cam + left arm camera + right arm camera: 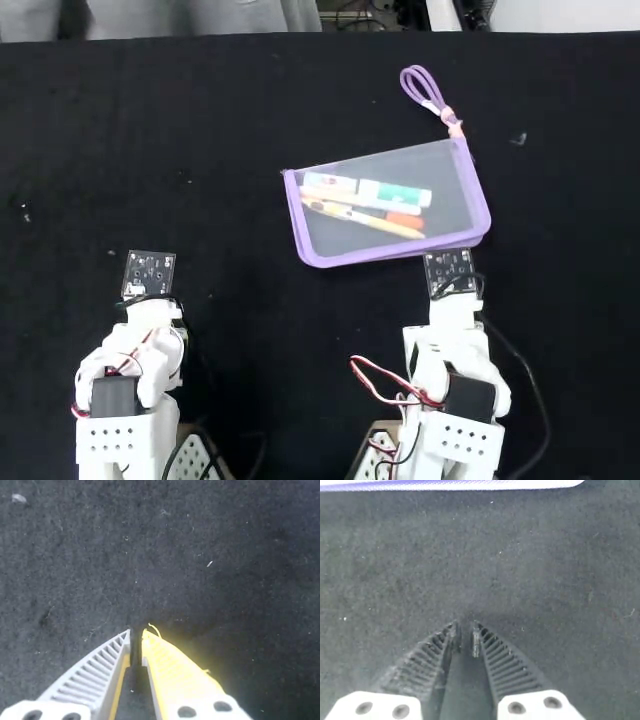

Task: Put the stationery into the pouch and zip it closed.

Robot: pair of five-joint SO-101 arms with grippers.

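A black cloth-covered table (200,150) fills the high view. Along its far edge, at 12 o'clock, runs a thin strip of room with pale surfaces and some dark cables (365,14). Specks of lint dot the cloth.

The purple-trimmed mesh pouch (385,205) lies flat at about 1 o'clock from the table's middle. The stationery (365,203) is inside it: white-bodied markers above, orange and yellow pens below. A purple wrist loop (424,88) trails off the pouch's corner toward 12 o'clock.

The left arm (135,360) sits at 7 o'clock and the right arm (452,350) at 5 o'clock, its wrist just off the pouch's near edge.

The left gripper (136,633) has its white and yellow fingers pressed together, holding nothing, over bare cloth. The right gripper (464,628) has its black fingers all but together, a thin slit between the tips, also holding nothing. The pouch's purple edge (445,484) lies ahead of it, well apart.
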